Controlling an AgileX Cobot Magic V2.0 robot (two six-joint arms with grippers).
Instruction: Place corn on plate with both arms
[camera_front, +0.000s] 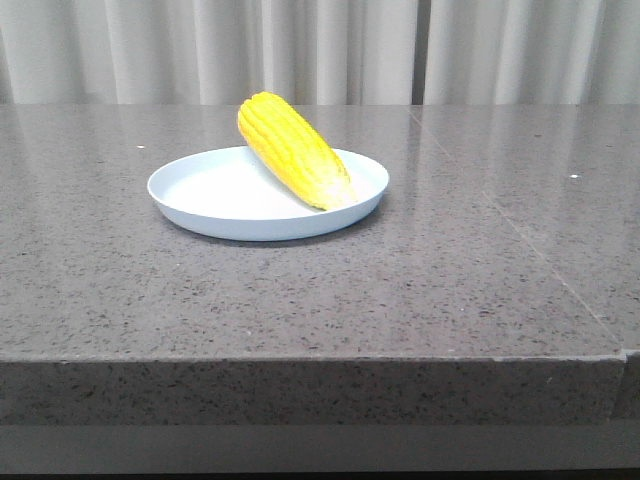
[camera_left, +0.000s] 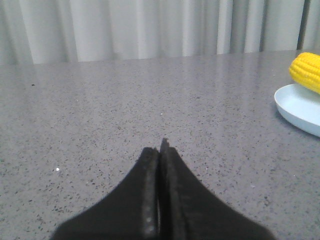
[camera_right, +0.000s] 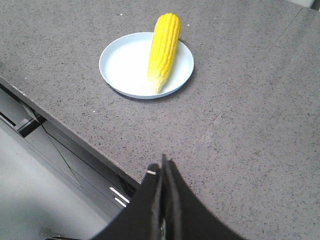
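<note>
The corn (camera_front: 292, 150) lies on the plate (camera_front: 200, 195), which sits on the grey speckled tabletop (camera_front: 450, 280) a little left of the middle, between the front and back edges. The cob's long axis runs diagonally: its paler, tapered tip rests low inside the plate toward the front-right corner of the tabletop, while its blunt end rises over the plate's far rim toward the back-left corner. The left gripper (camera_left: 160, 150) hangs over bare tabletop left of the plate, fingers pressed together, empty. The right gripper (camera_right: 162, 170) is above the front edge, fingers likewise pressed together, holding nothing.
</note>
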